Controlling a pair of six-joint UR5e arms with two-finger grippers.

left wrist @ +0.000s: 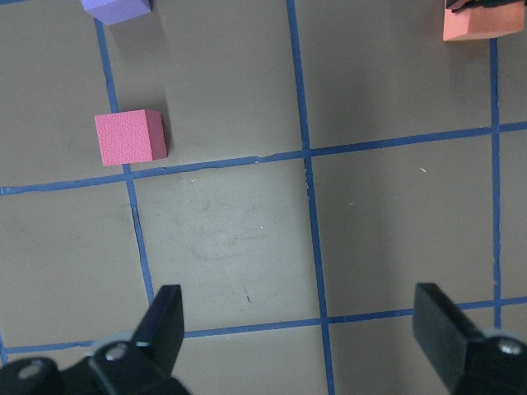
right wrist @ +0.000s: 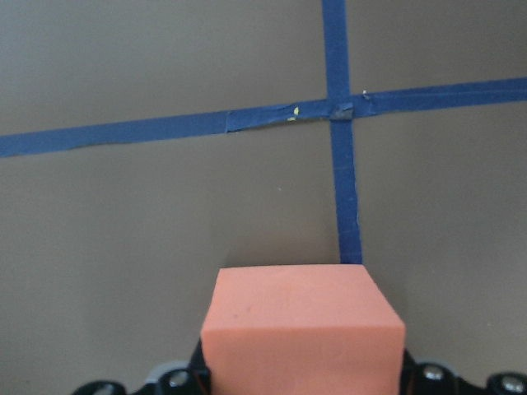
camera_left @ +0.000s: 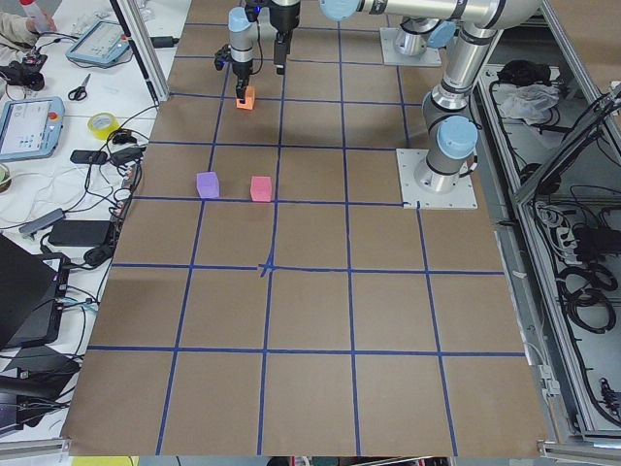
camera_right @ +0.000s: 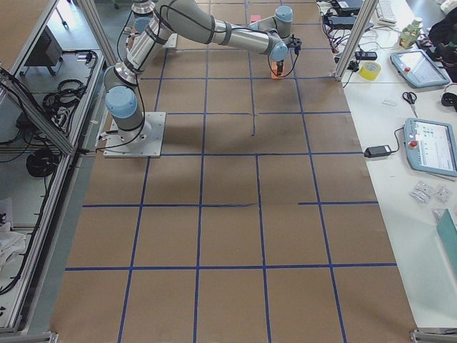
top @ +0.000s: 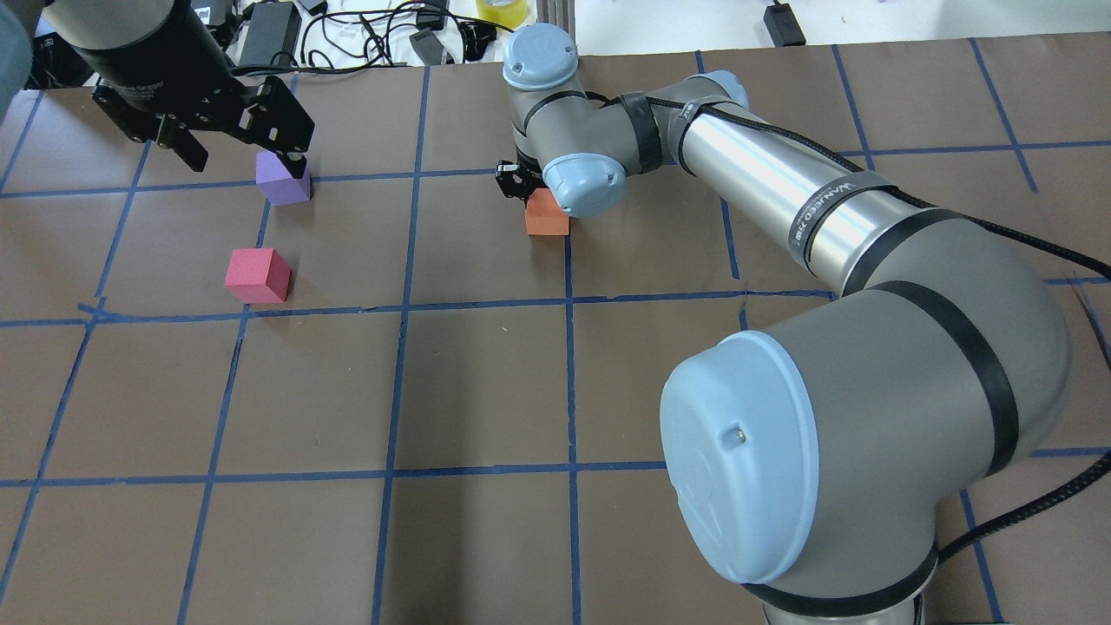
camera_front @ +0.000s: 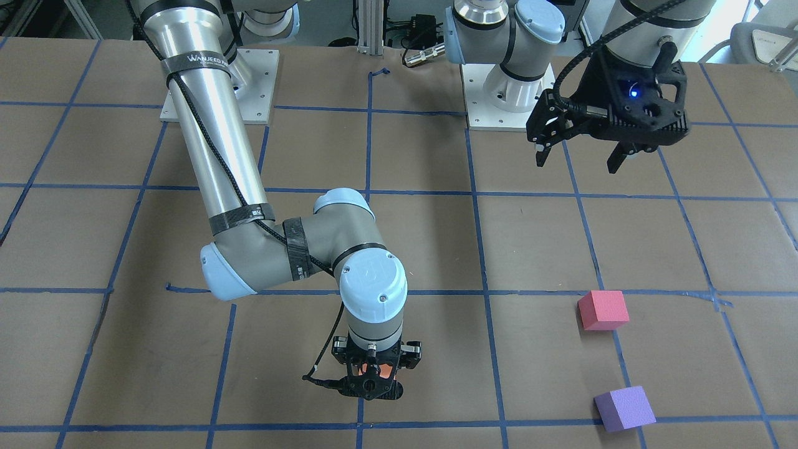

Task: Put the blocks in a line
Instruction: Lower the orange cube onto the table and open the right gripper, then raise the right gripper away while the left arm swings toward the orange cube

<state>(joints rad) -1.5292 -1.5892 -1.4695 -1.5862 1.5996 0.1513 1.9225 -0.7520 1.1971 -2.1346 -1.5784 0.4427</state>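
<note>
orange cube (right wrist: pixel 303 325) fills the foot of the right wrist view, being let go by the right gripper (camera_front: pixel 373 374), whose fingers hide behind its sides; it sits low over the table (top: pixel 486 391), at or just above a blue tape line (right wrist: pixel 342 189). left gripper (left wrist: pixel 298 300) hangs high with fingers spread wide and nothing between them. pinkish-red cube (top: pixel 258 275) and purple cube (top: pixel 283 180) rest near each other, well apart from the orange one.

to do this step well, i judge the orange cube should travel level, come down on the line running through the other two, spaced much as they are, and be freed with a straight lift so it doesn't get nudged.

all three are matte foam with sharp edges and a fine pebbled skin; likely soft, so a light squeeze suits. brown paper covers the table.
</note>
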